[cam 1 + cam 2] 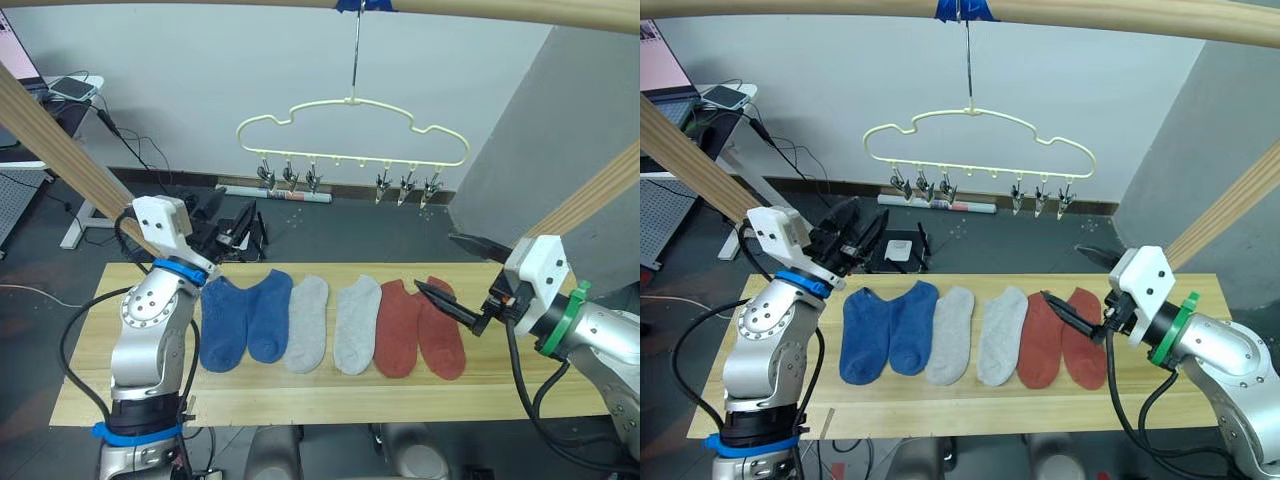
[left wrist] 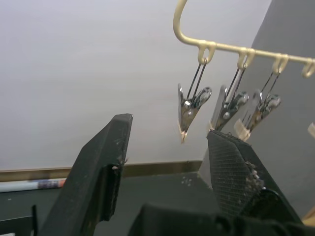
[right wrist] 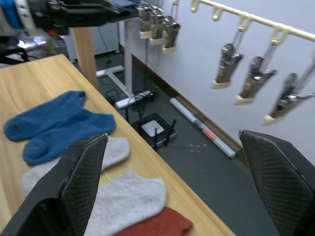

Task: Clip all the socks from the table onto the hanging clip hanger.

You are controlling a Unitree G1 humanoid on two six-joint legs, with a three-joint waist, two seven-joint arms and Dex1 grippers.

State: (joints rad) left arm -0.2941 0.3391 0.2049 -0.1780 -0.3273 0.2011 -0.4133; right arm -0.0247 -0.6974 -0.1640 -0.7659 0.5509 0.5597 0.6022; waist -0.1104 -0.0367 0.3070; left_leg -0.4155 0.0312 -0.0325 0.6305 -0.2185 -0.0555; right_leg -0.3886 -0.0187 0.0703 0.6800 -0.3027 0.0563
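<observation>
Light wooden counter (image 1: 330, 405) with six socks laid in a row, none yet clipped to the pale-yellow clip hanger (image 1: 352, 135) hung above and behind it.

Two blue socks (image 1: 244, 320), two grey socks (image 1: 332, 323) and two rust-red socks (image 1: 419, 327) are lined up side by side, edges touching or nearly so. The right hand (image 1: 450, 305) is held spread and empty over the red pair; the left hand (image 1: 853, 235) is raised near the counter's far edge, also spread and empty. Because the red socks lie so close together, both could be pinched at once, or the neighbour dragged off the counter. The metal clips (image 1: 290, 178) hang freely from a single hook, so the hanger may be swung or tilted when a sock is pushed in, and a soft cuff could be missed by a clip.
</observation>
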